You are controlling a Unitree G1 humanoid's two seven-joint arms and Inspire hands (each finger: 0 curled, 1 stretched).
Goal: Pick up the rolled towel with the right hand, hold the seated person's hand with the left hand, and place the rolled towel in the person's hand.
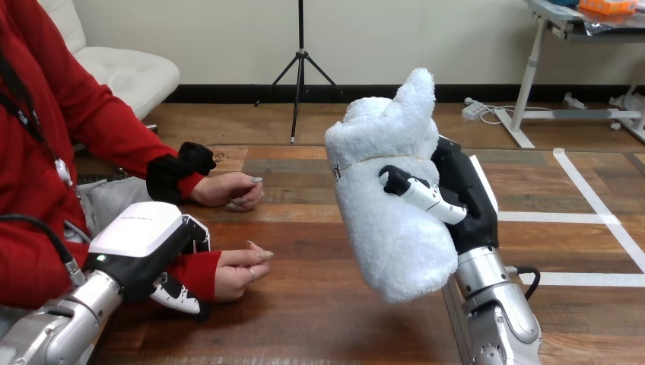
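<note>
My right hand (464,194) is raised above the table's middle, its thumb and fingers curled round a rolled white towel (388,198) that stands nearly upright in its grip. At the lower left my left hand (144,243) sits on the person's red-sleeved wrist (199,270). Its white back lies over the wrist and a finger (181,298) curls beneath it. The person's near hand (243,270) lies on the table with loosely bent fingers and nothing in it, well left of the towel.
The person's other hand (228,190) rests on the wooden table (319,319) farther back at the left. The person's torso and arm fill the left edge. Bare tabletop lies between the near hand and my right arm.
</note>
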